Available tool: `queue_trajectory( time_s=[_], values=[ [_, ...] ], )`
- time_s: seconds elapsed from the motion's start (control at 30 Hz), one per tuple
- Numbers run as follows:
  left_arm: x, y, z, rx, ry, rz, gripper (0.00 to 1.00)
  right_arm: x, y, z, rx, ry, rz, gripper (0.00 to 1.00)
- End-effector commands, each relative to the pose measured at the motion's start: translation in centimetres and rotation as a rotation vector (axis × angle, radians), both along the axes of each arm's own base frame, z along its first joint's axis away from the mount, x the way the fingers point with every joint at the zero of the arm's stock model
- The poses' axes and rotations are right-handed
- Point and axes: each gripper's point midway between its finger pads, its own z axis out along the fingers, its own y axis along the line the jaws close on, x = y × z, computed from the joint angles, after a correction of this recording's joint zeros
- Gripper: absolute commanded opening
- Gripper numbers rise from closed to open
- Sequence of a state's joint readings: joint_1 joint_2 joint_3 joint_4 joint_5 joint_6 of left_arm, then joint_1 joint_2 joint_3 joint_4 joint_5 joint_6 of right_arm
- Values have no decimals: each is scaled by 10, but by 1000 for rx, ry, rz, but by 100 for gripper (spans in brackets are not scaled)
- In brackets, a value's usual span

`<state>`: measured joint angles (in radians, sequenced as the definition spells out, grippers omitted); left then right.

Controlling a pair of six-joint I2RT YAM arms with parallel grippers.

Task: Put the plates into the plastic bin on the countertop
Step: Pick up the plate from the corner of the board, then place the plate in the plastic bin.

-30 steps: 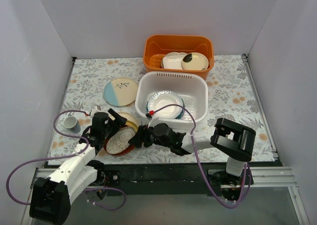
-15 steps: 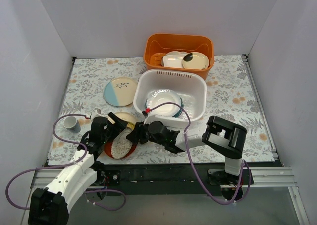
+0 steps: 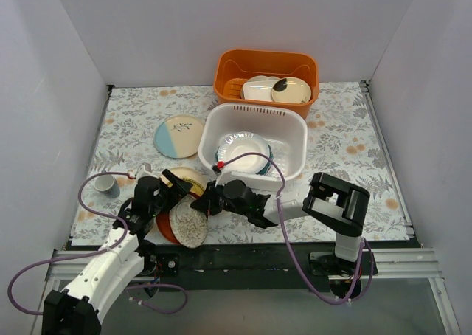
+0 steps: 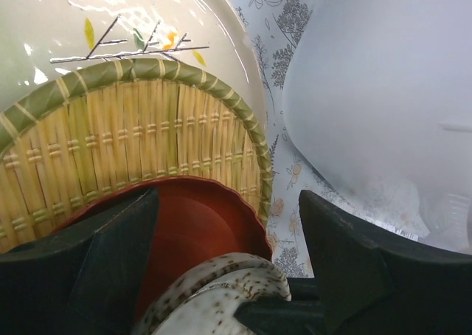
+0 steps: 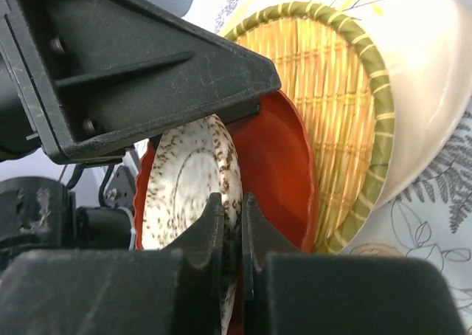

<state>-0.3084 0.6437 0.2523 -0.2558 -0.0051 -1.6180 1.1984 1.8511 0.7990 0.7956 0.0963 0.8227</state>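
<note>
**A:** From above, where are the plates?

**B:** A stack lies by the desk's [image 3: 346, 150] near edge, toward the left corner. It has a yellow woven plate [image 3: 190, 178], a red plate [image 3: 165, 230] and a speckled plate [image 3: 188, 224] that is tilted up. A cream-and-blue plate [image 3: 179, 136] lies flat just left of the plastic bin [image 3: 254, 112]. The bin sits mid-desk and holds more plates [image 3: 242, 152].

**A:** What crowds them?

**B:** Both arms meet over the stack. An orange basket [image 3: 228, 69] stands at the far edge behind the bin, and a small cup [image 3: 107, 185] sits near the left edge. Flowered cloth covers the desk, and plain pale walls close three sides.

**A:** And the left wrist view?

**B:** The left jaws stand wide apart over the red plate, gripping nothing as far as I can see. The speckled rim shows low between them. A leaf-sprig plate [image 4: 110, 18] lies under the woven one.

**A:** The right wrist view?

**B:** The right jaws are pinched tight on the speckled plate's rim, and that plate is tilted up in front of the red one.
</note>
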Motion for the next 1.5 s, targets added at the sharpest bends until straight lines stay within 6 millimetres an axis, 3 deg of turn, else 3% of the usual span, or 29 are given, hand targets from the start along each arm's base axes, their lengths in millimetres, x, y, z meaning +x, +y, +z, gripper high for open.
queue_trajectory(
  time_s=[0.0, 0.27, 0.57, 0.97, 1.47],
  values=[
    [-8, -3, 4, -9, 26, -17, 77, -22, -59, -90, -274, 242, -38, 1],
    [11, 6, 32, 44, -40, 24, 79, -17, -58, -62, -243, 176, -28, 1],
    [27, 11, 63, 91, -104, 42, 81, -5, -61, -12, -206, 67, -55, 1],
    [35, 13, 73, 130, -118, 42, 84, -3, -63, 34, -158, -12, -36, 1],
    [39, 15, 67, 168, -96, 41, 88, 11, -76, 126, -70, -155, -75, 1]
  ],
)
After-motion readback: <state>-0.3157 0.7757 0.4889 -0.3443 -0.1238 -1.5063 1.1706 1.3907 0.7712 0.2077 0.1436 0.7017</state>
